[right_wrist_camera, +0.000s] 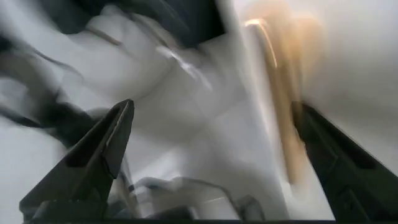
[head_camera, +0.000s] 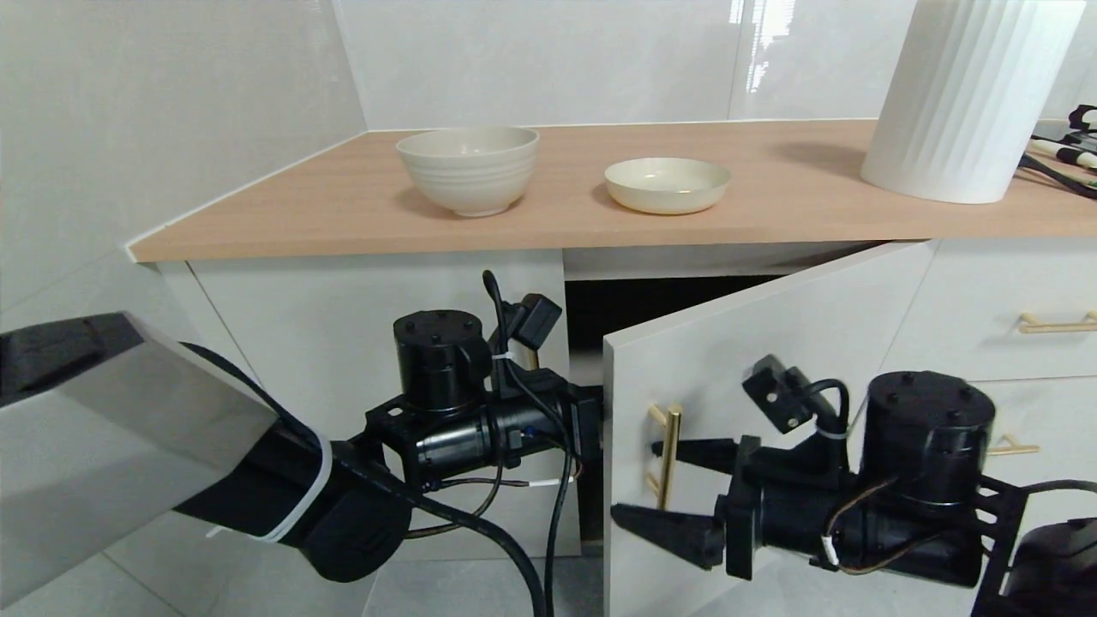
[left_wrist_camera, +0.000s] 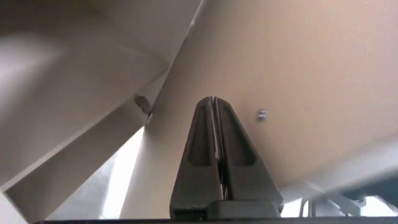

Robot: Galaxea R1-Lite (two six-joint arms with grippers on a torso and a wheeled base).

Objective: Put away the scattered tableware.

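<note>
The right gripper (head_camera: 636, 480) is held wide open, its two black fingers parted in front of the white cabinet door (head_camera: 771, 326). The upper finger is set just beside the slim brass bar handle (head_camera: 669, 452), and contact cannot be made out. In the right wrist view the handle (right_wrist_camera: 280, 118) is seen between the spread fingers of that gripper (right_wrist_camera: 214, 155), closer to one of them. The door is swung partly open, and a dark cabinet opening (head_camera: 651, 296) is exposed beside it. Over to the left gripper (left_wrist_camera: 214, 102): its fingers are pressed flat together with nothing between them, and they are pointed at a pale inner panel (left_wrist_camera: 311, 68) marked by a small screw (left_wrist_camera: 262, 114). In the head view the left arm is stretched to the door's free edge. Up on the light wooden countertop (head_camera: 343, 201) the tableware is found: a ribbed cream ceramic bowl (head_camera: 469, 169) towards the left and a shallow cream dish (head_camera: 668, 183) near it on the right, the two standing apart. Farther right a tall white fluted container (head_camera: 968, 94) is set on the same surface, and white drawer fronts with brass pulls (head_camera: 1058, 324) are seen below it.
</note>
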